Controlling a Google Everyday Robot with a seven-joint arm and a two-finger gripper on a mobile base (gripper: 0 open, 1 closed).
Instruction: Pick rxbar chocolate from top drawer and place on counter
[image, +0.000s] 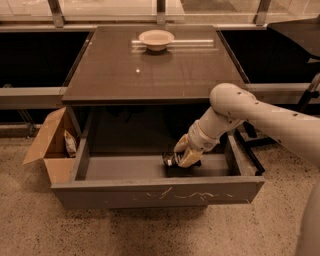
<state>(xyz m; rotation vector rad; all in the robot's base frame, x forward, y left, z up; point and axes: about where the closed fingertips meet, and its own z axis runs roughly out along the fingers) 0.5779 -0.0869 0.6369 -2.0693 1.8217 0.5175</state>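
Your claw (183, 157) is down inside the wide, shallow grey top drawer (125, 193), which stands pulled out under the front edge of the large dark brown glossy counter (150, 75). The claw sits right of the drawer's middle, below the stretch of front edge nearer the counter's right front corner. The pale arm (260, 116) reaches in to it from the right.

The small flat black rxbar chocolate (171, 160) with pale lettering is right at the claw's tip, low over the drawer floor. The claw is closed, but you cannot tell whether it is gripping the bar.

A shallow pale round bowl (156, 39) rests on the counter near its far edge. A brown cardboard box (50, 146) stands open below the counter's left front corner, just beside the drawer, with a light-coloured snack bag (70, 143) in it.
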